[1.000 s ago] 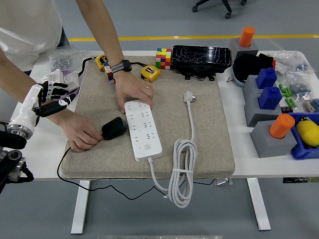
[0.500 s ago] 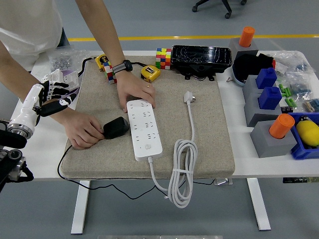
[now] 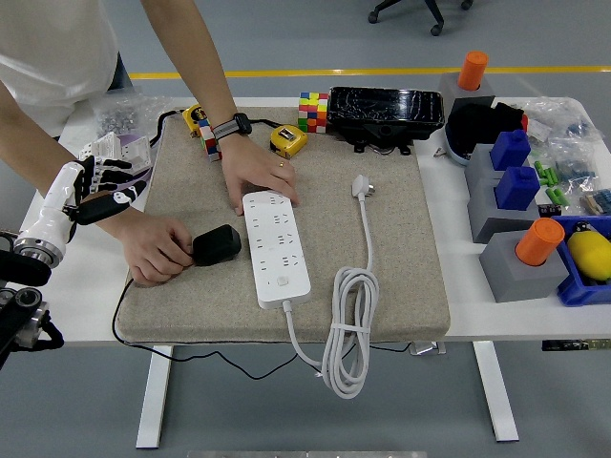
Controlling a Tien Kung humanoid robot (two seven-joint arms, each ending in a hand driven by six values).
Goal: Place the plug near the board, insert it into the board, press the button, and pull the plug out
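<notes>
Head view shows the robot's left hand at the bench's left edge, fingers loosely spread and holding nothing; the right arm is cut off from view. On the mat, a person's hand grips the black plug just left of the white power strip, not yet inserted. Farther back, the person's other hand pins the strip's far end. A tilted plug could miss the sockets or shove the strip. Its prongs are hidden.
</notes>
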